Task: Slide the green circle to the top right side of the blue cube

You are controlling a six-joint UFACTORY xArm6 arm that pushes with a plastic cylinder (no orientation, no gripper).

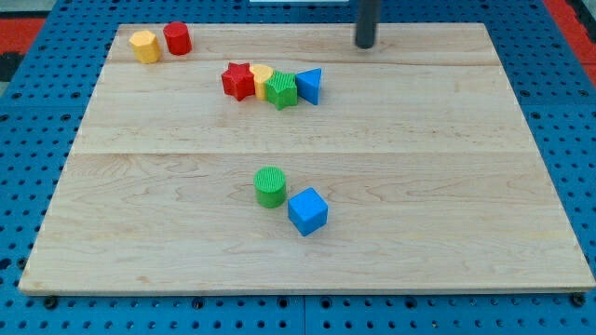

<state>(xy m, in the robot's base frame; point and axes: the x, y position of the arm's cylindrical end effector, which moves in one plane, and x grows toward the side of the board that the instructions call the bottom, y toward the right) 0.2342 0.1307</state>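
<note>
Green circle (270,186) low on the wooden board (447,186), a little left of centre, upright, ribbed top showing. Just beside blue cube (307,210), at its upper left; touching or a hair apart, cannot tell which.

No jaws on this rig, so nothing to report as apart or together: only a dark rod, my tip (364,45) down near the board's top edge, right of centre. Well apart from green circle and blue cube, up and to their right. Touching no block.

Nearest to tip: a packed row in the upper middle. Left to right: red star (238,80), yellow block (262,77) mostly hidden behind its neighbours, green star-like block (281,90), blue triangle (310,86). Each pressed against the next.

Farther out, top left corner: yellow block, many-sided (144,46), and red cylinder (177,38) just beside it on the right.

Around the board: blue pegboard surface (37,140).
</note>
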